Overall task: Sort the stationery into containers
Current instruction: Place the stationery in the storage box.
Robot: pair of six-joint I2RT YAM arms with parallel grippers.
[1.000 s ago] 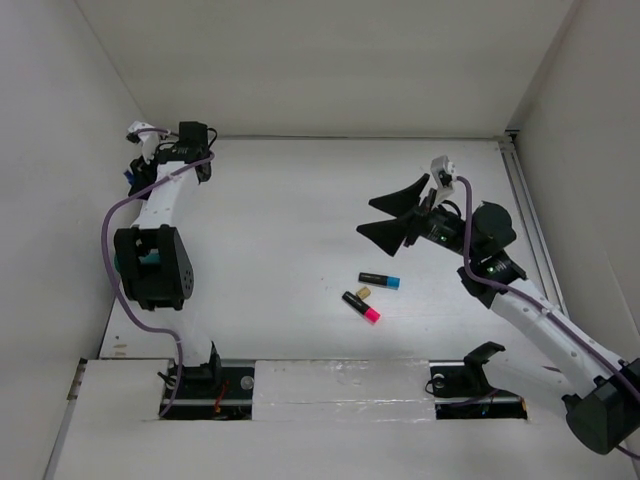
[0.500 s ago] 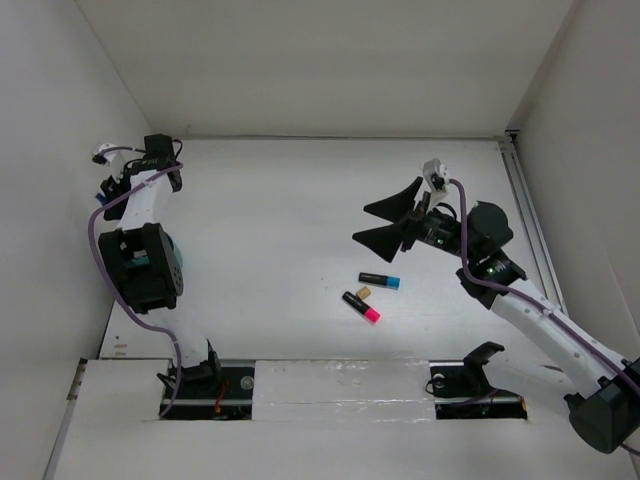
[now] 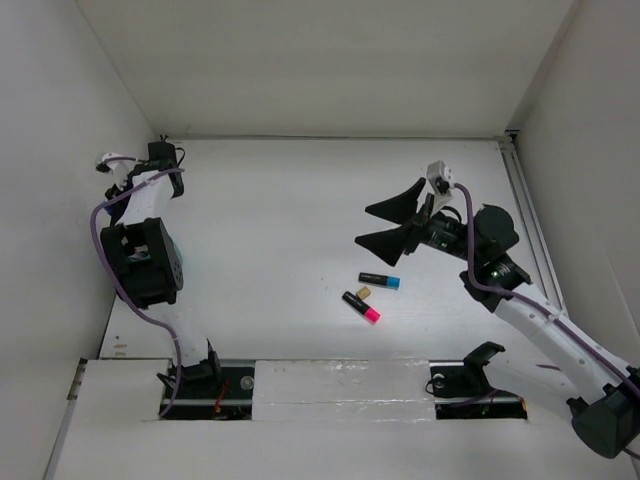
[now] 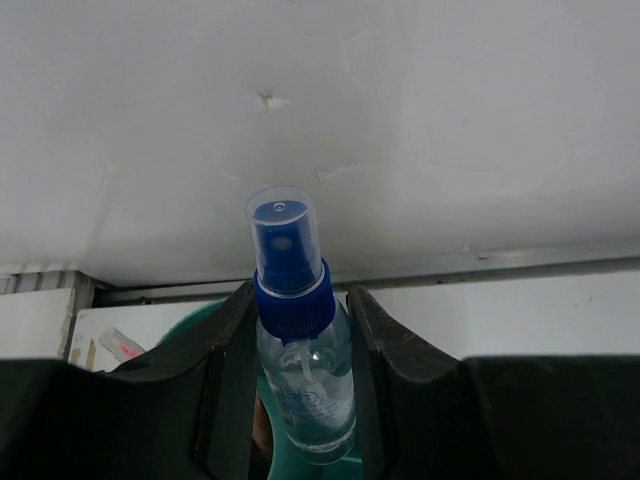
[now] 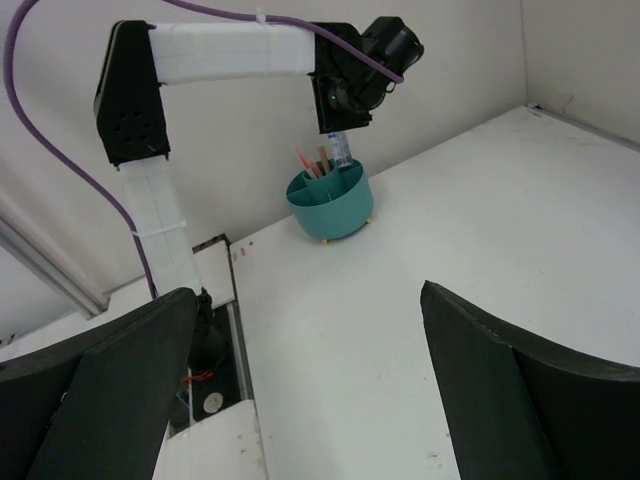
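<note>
Two short markers lie on the white surface (image 3: 280,210) near its front middle: a black marker with a blue end (image 3: 379,281) and, just nearer the arms, a black marker with a pink end (image 3: 361,307). A small tan bit (image 3: 364,292) sits between them, very close to both; whether it touches either one is hard to tell from above.

Far off on the left stands the teal organizer (image 5: 330,212), round and divided inside, close to the side wall. A thin pink pen (image 5: 304,162) leans upright in one of its compartments, with another pale stick beside it.

In the left wrist view, the left fingers (image 4: 232,372) are closed against both sides of a small clear bottle (image 4: 300,375) with a blue spray cap, gripping it just below the cap. The bottle is upright, its lower end down inside the organizer's rim. Its base is hidden, so I cannot say whether it rests on the bottom.

Well apart from all this, the right fingers (image 3: 385,238) hang above the surface at the right, spread wide and holding nothing. They point towards the organizer, beyond the markers.
</note>
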